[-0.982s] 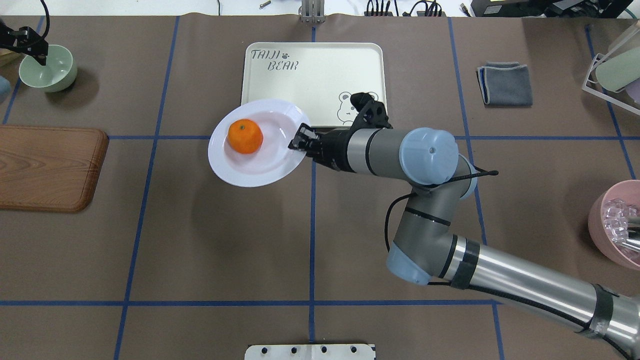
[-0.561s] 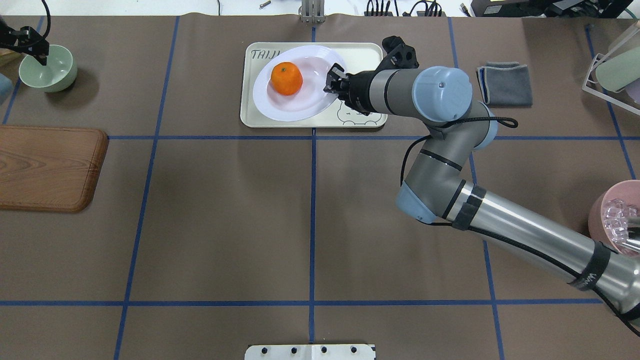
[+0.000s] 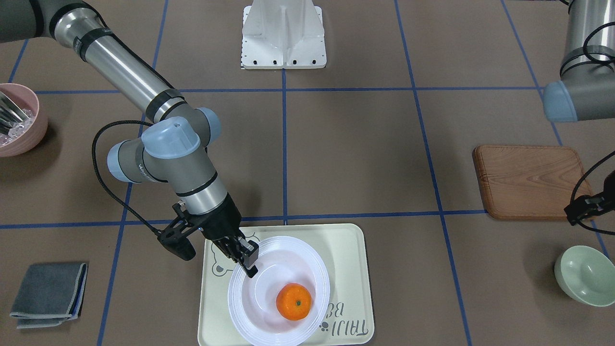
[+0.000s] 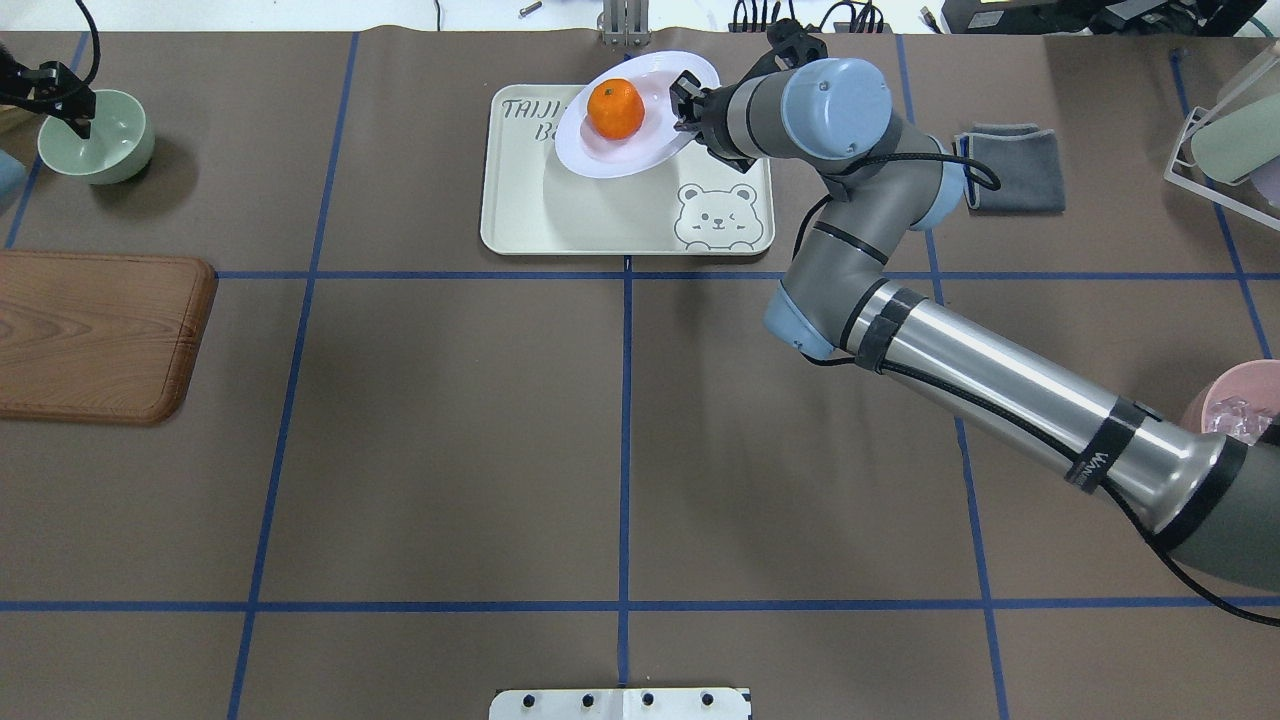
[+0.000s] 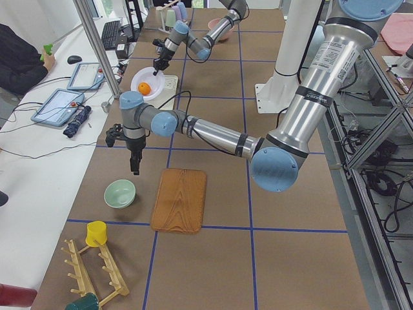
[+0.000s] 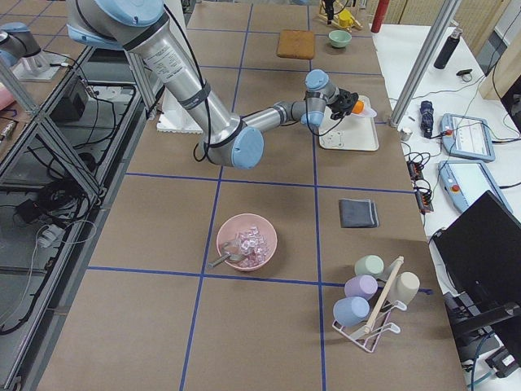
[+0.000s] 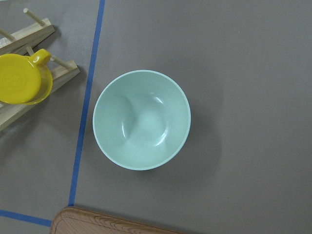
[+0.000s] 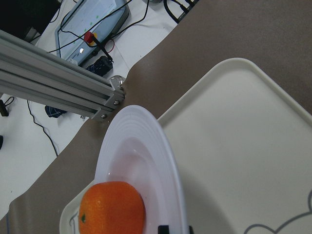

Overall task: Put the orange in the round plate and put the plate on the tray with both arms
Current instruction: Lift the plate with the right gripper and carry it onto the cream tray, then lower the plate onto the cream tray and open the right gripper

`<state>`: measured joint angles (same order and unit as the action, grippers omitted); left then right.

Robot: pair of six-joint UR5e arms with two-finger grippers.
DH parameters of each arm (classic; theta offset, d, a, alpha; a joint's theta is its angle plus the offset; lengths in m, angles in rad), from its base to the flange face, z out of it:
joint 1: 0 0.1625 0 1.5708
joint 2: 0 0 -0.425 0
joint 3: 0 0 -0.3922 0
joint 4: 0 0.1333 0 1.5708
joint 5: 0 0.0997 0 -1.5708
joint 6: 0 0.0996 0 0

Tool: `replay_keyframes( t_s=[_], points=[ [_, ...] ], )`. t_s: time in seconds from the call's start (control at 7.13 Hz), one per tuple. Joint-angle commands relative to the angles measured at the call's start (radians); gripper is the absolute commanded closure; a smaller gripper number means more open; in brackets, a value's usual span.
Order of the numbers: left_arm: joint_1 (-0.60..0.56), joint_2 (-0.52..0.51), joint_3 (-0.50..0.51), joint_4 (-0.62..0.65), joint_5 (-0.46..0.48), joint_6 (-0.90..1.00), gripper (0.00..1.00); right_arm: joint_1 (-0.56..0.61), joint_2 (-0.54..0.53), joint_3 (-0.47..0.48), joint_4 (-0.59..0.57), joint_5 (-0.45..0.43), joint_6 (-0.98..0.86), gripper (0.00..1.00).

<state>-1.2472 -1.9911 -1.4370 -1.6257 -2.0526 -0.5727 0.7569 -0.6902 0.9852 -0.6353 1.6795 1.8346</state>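
Observation:
The orange (image 4: 615, 109) lies in the white round plate (image 4: 650, 140). My right gripper (image 4: 688, 105) is shut on the plate's rim and holds it tilted in the air over the far part of the cream tray (image 4: 560, 215), where it casts a shadow. The front view shows the plate (image 3: 259, 307), orange (image 3: 293, 301), tray (image 3: 346, 250) and right gripper (image 3: 247, 263). In the right wrist view the plate (image 8: 141, 161) with the orange (image 8: 111, 208) overhangs the tray (image 8: 234, 146). My left gripper (image 4: 72, 103) hangs above the green bowl, is open and holds nothing.
A pale green bowl (image 4: 97, 137) sits at the far left, also under the left wrist camera (image 7: 141, 119). A brown wooden board (image 4: 95, 335) lies nearer. A grey cloth (image 4: 1010, 168) lies right of the tray. A pink bowl (image 3: 17, 120) stands by the right arm.
My right arm has carried the plate with the orange from the table in front of the tray, over the tray toward its far edge. The left arm has stayed still.

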Motion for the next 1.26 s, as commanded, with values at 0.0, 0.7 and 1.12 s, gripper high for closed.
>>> replay_keyframes(
  t_s=[0.0, 0.7, 1.12],
  points=[
    [-0.001, 0.002, 0.009, -0.012, 0.021, 0.001, 0.02, -0.008, 0.041, -0.063, 0.0, 0.0, 0.002, 1.0],
    [0.0, -0.002, 0.021, -0.014, 0.043, 0.002, 0.02, -0.057, 0.002, -0.028, 0.002, 0.008, 0.006, 1.0],
    [0.0, -0.003, 0.02, -0.014, 0.043, 0.002, 0.02, -0.03, -0.061, 0.012, -0.001, 0.008, 0.003, 0.0]
  ],
)
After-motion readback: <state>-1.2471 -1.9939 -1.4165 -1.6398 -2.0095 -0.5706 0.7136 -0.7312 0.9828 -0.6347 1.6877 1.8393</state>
